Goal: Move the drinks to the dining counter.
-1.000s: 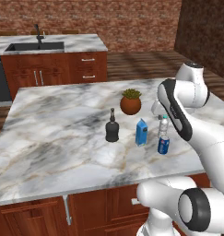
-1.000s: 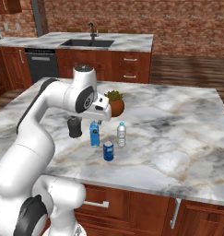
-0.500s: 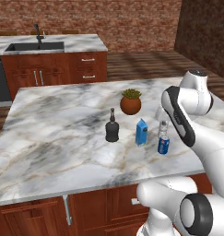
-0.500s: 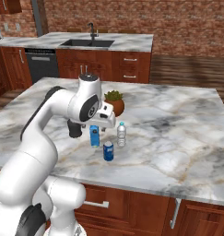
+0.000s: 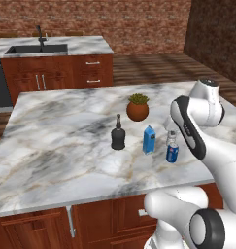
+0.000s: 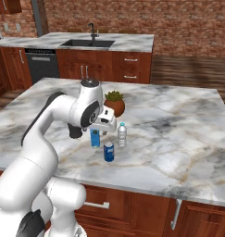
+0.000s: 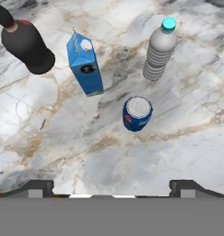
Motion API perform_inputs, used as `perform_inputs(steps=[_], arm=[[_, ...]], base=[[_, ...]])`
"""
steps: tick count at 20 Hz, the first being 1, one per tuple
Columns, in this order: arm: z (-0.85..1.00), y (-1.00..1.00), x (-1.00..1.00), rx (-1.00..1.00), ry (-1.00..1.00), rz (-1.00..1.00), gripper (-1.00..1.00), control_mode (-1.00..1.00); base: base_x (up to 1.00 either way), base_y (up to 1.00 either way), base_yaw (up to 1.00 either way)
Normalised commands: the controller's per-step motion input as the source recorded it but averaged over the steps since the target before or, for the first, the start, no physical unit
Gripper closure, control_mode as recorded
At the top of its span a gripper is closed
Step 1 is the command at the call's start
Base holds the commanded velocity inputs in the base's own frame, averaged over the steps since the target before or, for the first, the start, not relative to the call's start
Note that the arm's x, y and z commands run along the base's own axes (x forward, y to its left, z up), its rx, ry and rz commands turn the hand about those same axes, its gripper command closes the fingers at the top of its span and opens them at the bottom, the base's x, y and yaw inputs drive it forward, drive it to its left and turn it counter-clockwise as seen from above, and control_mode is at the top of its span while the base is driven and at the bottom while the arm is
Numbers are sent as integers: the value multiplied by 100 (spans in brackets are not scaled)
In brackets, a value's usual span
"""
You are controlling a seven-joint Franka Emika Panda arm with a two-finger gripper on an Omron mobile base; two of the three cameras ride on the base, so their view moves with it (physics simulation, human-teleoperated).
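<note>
Four drinks upright on island (image 5: 56,146): bottle (image 7: 26,44), carton (image 7: 85,64), water bottle (image 7: 159,50), can (image 7: 137,113); gripper (image 7: 111,186) above, spread wide, empty.

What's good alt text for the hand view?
Looking down from above on four drinks standing on a veined marble top: a black bottle, a blue carton, a clear water bottle and a blue can nearest the camera. The open gripper hangs above, holding nothing.
</note>
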Motion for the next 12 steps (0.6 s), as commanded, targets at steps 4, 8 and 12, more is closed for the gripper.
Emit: perform_inputs(steps=[4,8,12], arm=[[-10,-17,0,2,0,0,-100,-100],[-15,-13,4,0,0,0,-100,-100],[-13,-1,6,0,4,0,-100,-100]], base=[[0,0,0],[0,0,0],[0,0,0]])
